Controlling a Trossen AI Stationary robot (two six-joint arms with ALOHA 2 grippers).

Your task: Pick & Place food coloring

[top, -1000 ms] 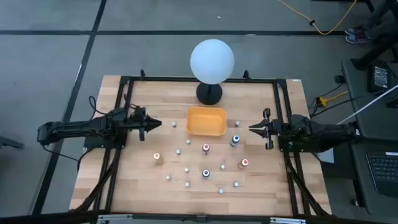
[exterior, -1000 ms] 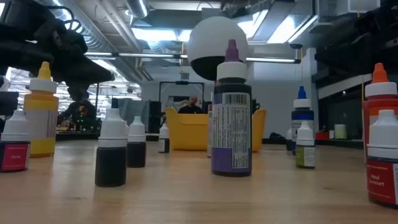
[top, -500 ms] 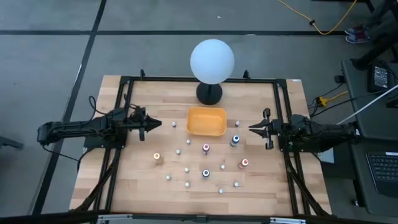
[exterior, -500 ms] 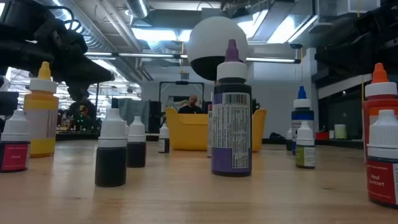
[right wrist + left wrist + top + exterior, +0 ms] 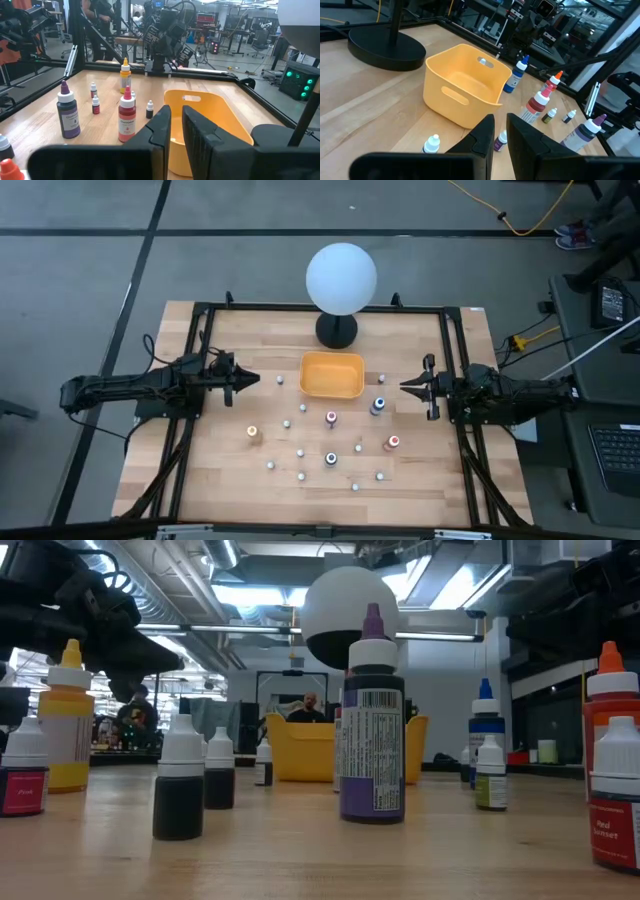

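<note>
Bottles of food coloring [image 5: 331, 458] stand scattered upright across the wooden table [image 5: 200, 480], in front of the yellow tray [image 5: 332, 375], probably laid out for easy picking. Left gripper [image 5: 252, 380] and right gripper [image 5: 405, 387] hover at opposite sides, fingers nearly together, holding nothing, well apart from the bottles between them.
</note>
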